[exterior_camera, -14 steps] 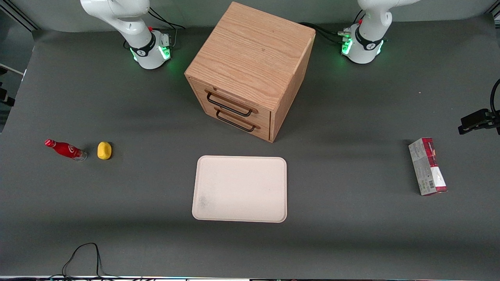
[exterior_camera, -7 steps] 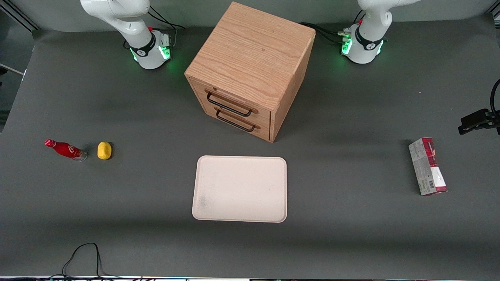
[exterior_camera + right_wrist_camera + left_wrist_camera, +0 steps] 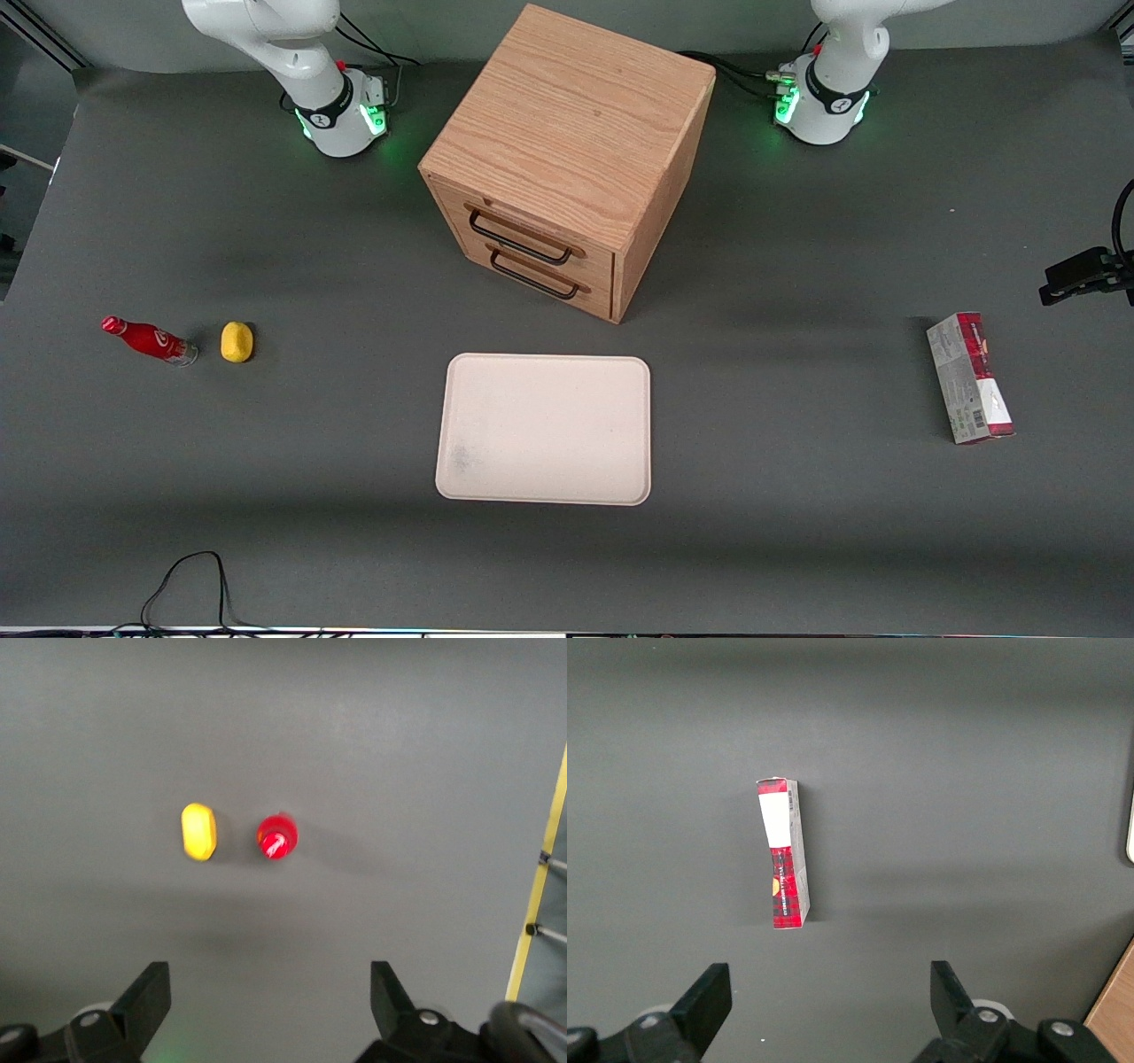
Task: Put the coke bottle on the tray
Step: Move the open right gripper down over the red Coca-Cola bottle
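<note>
Only the right wrist view shows the pincer (image 3: 270, 1010), spread wide with nothing held, hanging high above the coke bottle (image 3: 277, 837), seen cap-on and apparently upright; the front view shows the coke bottle (image 3: 148, 340) standing on the worktop (image 3: 797, 549) toward the working arm's end, just beside a yellow lump (image 3: 236, 342) and well apart from the tray (image 3: 544, 429); a wooden cabinet (image 3: 567, 155) stands farther from the camera than the tray; a carton (image 3: 970, 378) lies toward the parked arm's end.
</note>
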You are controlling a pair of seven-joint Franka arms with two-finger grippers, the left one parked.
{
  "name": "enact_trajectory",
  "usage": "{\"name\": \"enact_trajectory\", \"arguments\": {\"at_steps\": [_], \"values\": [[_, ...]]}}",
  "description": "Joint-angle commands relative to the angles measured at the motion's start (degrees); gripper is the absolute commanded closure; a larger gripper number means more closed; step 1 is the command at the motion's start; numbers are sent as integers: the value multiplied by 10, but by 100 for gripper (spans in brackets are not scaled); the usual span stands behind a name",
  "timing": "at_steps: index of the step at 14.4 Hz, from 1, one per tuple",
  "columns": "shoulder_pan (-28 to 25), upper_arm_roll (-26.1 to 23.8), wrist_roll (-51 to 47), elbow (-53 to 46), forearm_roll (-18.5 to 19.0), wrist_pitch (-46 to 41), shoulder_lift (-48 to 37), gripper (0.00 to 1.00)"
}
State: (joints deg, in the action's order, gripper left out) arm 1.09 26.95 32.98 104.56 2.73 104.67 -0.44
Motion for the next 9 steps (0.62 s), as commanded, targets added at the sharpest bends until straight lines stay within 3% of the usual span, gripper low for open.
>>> {"name": "enact_trajectory", "arguments": {"at_steps": [1, 5, 9], "values": [[-3, 1, 7, 88, 0, 89, -11, 0], [-3, 1, 8, 159, -20, 192, 9, 0], [-3, 1, 10, 160, -36, 220, 51, 0]]}}
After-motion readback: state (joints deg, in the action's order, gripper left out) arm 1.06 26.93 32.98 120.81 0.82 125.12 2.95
